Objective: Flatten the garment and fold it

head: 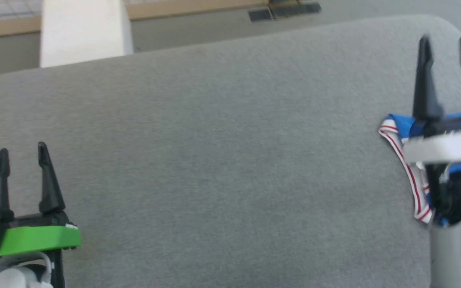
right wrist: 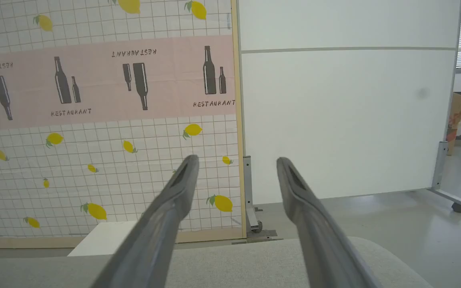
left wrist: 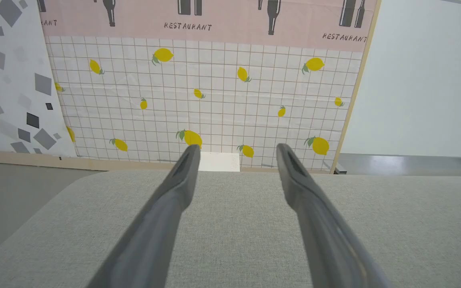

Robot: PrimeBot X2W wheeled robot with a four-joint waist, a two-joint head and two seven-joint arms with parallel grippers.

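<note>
Right gripper: both long dark fingers are spread wide with nothing between them, so it's let go (a bit blurry in the head view, but the gap is plain). The royal-blue jersey T-shirt with the red-and-white striped trim lies on the table well below those fingers. It pokes out on the gripper's left side and from under the wrist, and most of it is hidden behind the arm. The wrist doesn't actually touch it.

Left gripper, the one with the bright green band, is gaping open too and holds nothing. It's well apart from the shirt, over bare cloth.

Everything sits over a light grey woven fabric-covered surface with a rounded corner. Beyond the fingertips stands a lemon-print grid panel with a pink "RESTAURANT" strip, and past the right fingertips a plain white partition on castors.
</note>
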